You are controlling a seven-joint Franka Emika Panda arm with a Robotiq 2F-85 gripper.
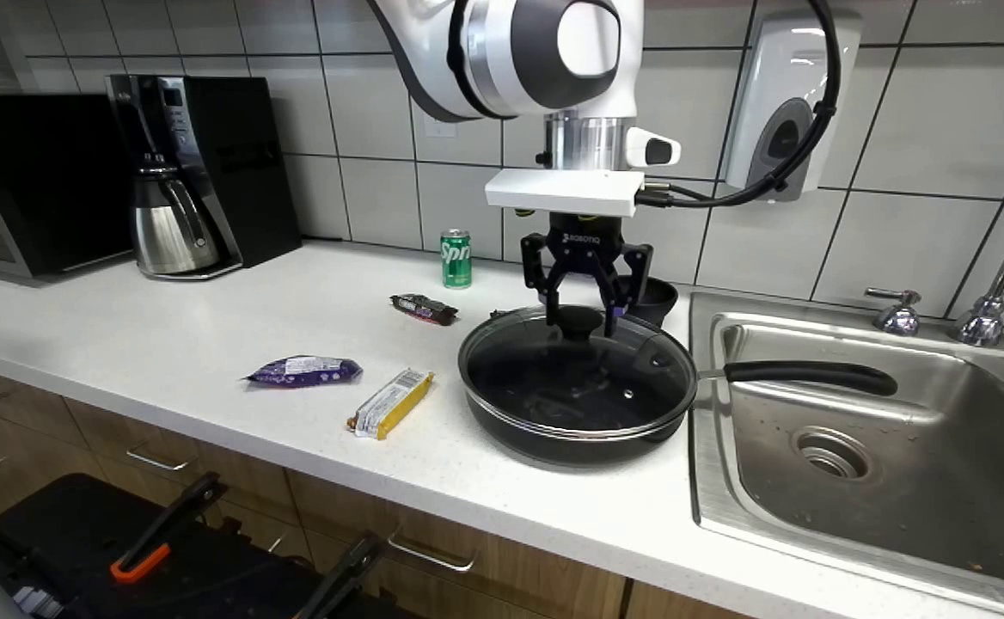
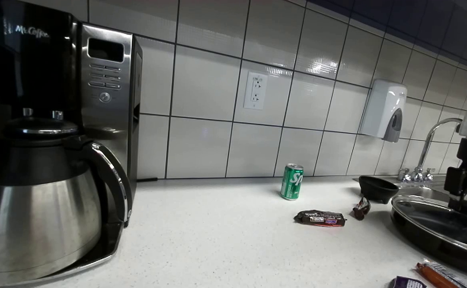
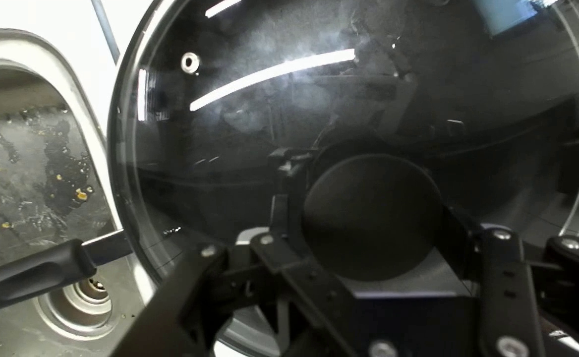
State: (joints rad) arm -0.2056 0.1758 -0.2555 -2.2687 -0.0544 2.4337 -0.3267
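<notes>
A black frying pan [image 1: 584,449] stands on the counter under a glass lid [image 1: 571,391] with a steel rim. My gripper [image 1: 581,325] points straight down over the lid, with one finger on each side of its round black knob [image 3: 371,218]. Both fingers stand very close to the knob; whether they press on it I cannot tell, as dark meets dark in the wrist view. The lid rests on the pan. In an exterior view the gripper and part of the pan [image 2: 421,244] show at the right edge. The pan's handle [image 1: 811,376] reaches out over the sink.
Right of the pan lies the steel sink [image 1: 708,490] with its faucet [image 1: 983,318]. A black bowl [image 1: 658,301] sits behind the pan. Nearby are a green can [image 1: 456,258], a dark wrapper [image 1: 424,309], a purple packet [image 1: 304,371], a yellow bar [image 1: 393,404] and a coffee maker [image 1: 235,172].
</notes>
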